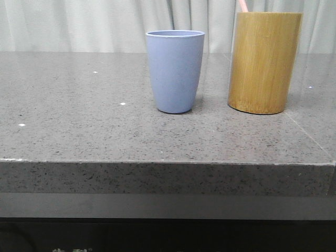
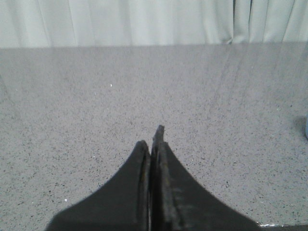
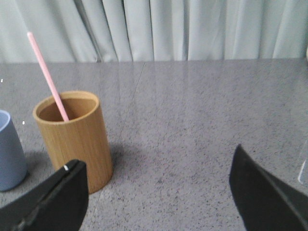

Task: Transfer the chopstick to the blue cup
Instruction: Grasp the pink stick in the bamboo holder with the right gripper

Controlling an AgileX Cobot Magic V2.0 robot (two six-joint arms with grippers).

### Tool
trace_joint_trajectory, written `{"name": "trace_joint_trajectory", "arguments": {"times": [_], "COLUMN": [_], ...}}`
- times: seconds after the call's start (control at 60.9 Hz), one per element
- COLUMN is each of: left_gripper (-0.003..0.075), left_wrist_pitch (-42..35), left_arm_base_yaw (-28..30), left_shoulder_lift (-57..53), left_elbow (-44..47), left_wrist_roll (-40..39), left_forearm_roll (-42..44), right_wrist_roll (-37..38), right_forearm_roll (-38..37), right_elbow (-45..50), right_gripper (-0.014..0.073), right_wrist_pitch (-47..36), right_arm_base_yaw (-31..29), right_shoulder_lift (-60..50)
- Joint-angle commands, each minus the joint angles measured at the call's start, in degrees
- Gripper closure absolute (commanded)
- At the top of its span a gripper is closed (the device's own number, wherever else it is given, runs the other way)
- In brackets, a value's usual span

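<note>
The blue cup (image 1: pixel 175 71) stands upright on the grey stone table, left of a taller tan bamboo holder (image 1: pixel 264 63). A pale pink chopstick (image 1: pixel 242 6) pokes from the holder's top. In the right wrist view the chopstick (image 3: pixel 47 75) leans inside the holder (image 3: pixel 74 138), with the blue cup (image 3: pixel 9 151) beside it at the frame edge. My right gripper (image 3: pixel 156 168) is open and empty. My left gripper (image 2: pixel 153 137) is shut and empty over bare table. Neither gripper shows in the front view.
The grey speckled table (image 1: pixel 79 121) has its front edge near the camera. Pale curtains (image 1: pixel 79 23) hang behind the table. A sliver of the blue cup (image 2: pixel 306 127) shows at the edge of the left wrist view.
</note>
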Motion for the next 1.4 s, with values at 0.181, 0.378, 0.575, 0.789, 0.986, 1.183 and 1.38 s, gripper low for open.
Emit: {"name": "trace_joint_trajectory", "arguments": {"times": [0.181,0.378,0.575,0.789,0.986,1.183,1.38], "left_gripper": [0.0739,0.0739,0.0739,0.0739,0.0739,0.0739,0.0739], "left_wrist_pitch": [-5.1,-5.1,-5.1,-5.1,-5.1,-5.1,-5.1], "left_arm_base_yaw": [-0.5,-0.5,-0.5,-0.5,-0.5,-0.5,-0.5], "left_shoulder_lift": [-7.5,-7.5,-7.5,-7.5,-7.5,-7.5,-7.5], "left_elbow": [1.7,1.8,1.8,1.8,1.8,1.8,1.8], "left_wrist_roll": [0.0,0.0,0.0,0.0,0.0,0.0,0.0], "left_forearm_roll": [-0.7,-0.7,-0.7,-0.7,-0.7,-0.7,-0.7], "right_wrist_roll": [-2.2,-2.3,-2.3,-2.3,-2.3,-2.3,-2.3], "right_forearm_roll": [-0.2,-1.5,-3.4,-3.8,-4.0,-4.1,-4.2], "right_elbow": [-7.0,-17.7,-28.2,-36.7,-42.1,-44.0,-44.0], "right_gripper": [-0.0017,-0.0017,-0.0017,-0.0017,-0.0017,-0.001,0.0246], "right_wrist_pitch": [-11.5,-13.4,-14.2,-14.3,-14.3,-15.3,-16.1], "right_arm_base_yaw": [8.3,15.5,18.5,18.6,19.8,19.7,19.7], "right_shoulder_lift": [13.3,28.0,41.1,51.6,58.2,62.0,62.3]}}
